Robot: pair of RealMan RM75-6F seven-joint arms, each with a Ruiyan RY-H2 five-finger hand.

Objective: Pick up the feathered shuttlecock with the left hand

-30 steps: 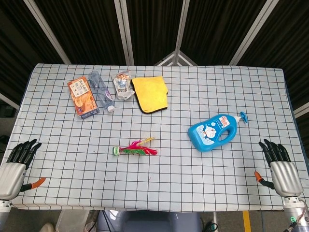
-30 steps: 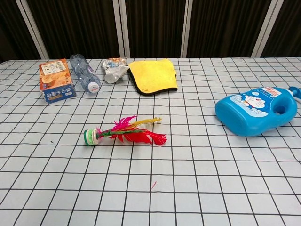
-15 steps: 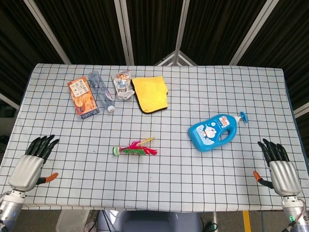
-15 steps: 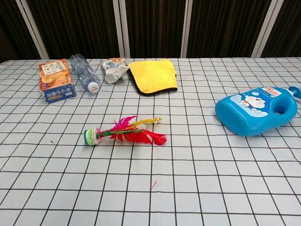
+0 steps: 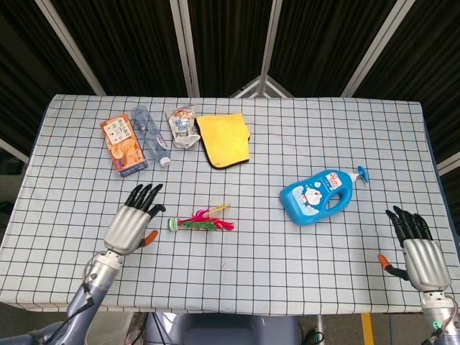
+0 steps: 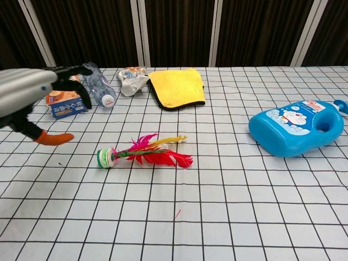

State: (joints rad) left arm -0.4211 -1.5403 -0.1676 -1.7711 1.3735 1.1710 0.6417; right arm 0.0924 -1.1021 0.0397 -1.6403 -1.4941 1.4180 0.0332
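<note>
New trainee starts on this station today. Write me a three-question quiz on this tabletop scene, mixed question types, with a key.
1. True or false: the left hand is holding the feathered shuttlecock.
2. Multiple choice: what lies between the orange box and the crumpled snack wrapper? A) yellow cloth B) clear plastic bottle C) blue detergent bottle
3. Fill in: the shuttlecock's green and white base points toward the robot's ____ side.

Key: 1 false, the hand is beside it with fingers spread, holding nothing. 2 B. 3 left.

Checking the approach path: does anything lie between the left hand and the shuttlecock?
Nothing: head view shows only bare checkered cloth between left hand and shuttlecock.
</note>
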